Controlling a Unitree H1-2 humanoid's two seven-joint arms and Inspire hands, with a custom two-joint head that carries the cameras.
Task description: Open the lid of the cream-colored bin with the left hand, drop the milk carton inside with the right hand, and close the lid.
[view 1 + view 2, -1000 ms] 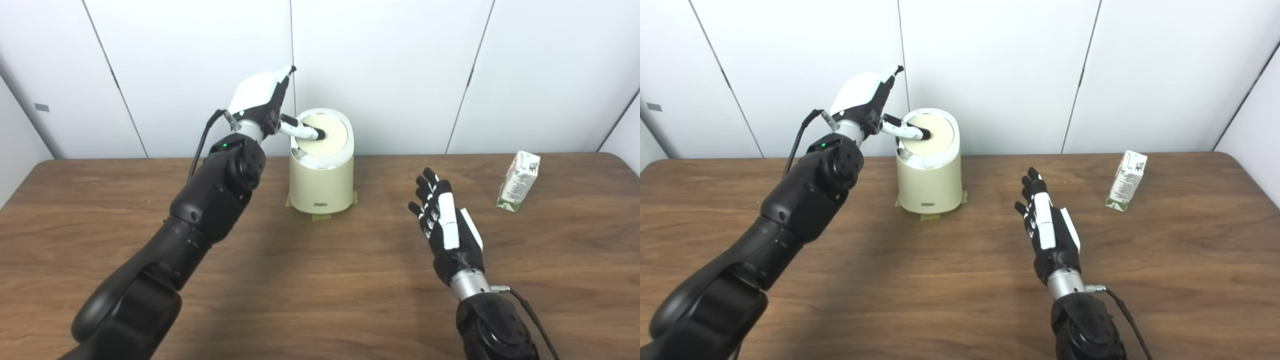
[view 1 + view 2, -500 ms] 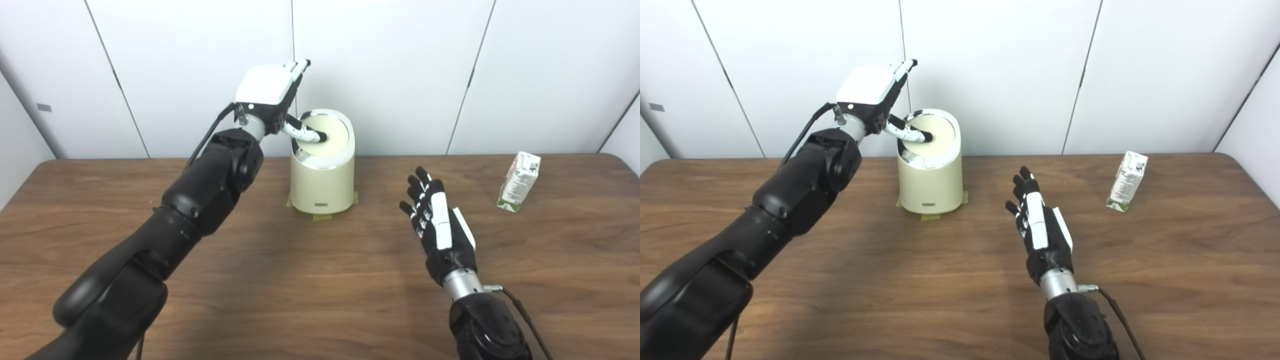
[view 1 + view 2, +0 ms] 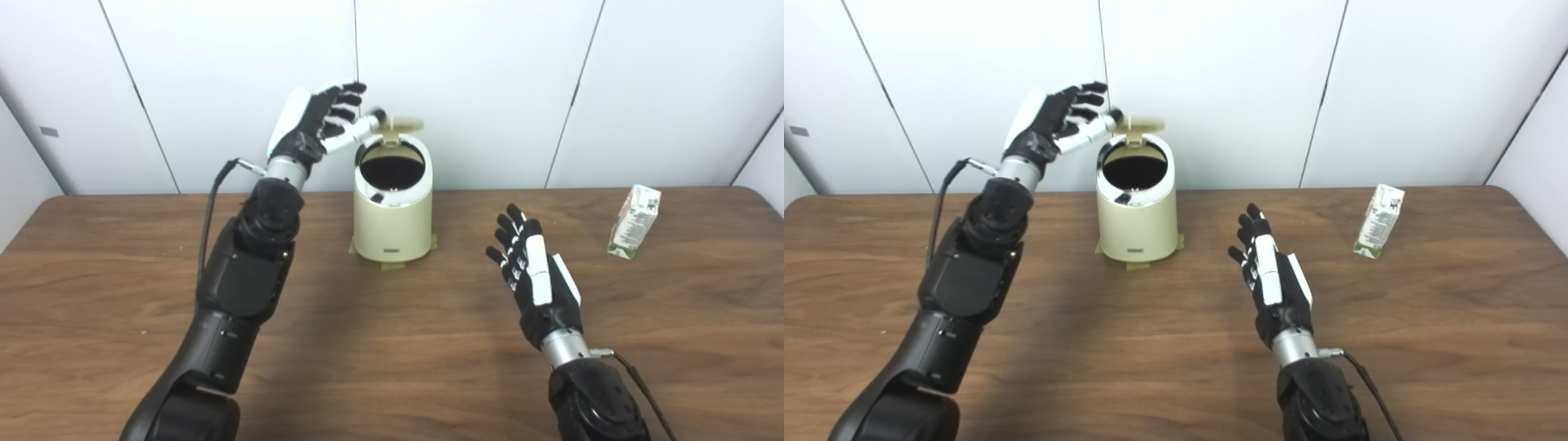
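The cream-colored bin (image 3: pixel 392 223) stands at the back middle of the table on tape marks. Its lid (image 3: pixel 401 124) is tipped up at the back, and the dark inside shows. My left hand (image 3: pixel 318 122) is raised just left of the lid, fingers spread and open, its thumb tip close to the lid's edge. The milk carton (image 3: pixel 634 222) stands upright at the far right, white and green. My right hand (image 3: pixel 531 269) hovers open over the table, between the bin and the carton, holding nothing.
The brown wooden table (image 3: pixel 367 343) runs to white wall panels (image 3: pixel 490 86) right behind the bin. A cable hangs from each wrist.
The lid has swung from flat on the bin to tipped up. My left hand turned palm-out and lifted off the lid top. The right hand drifted slightly left.
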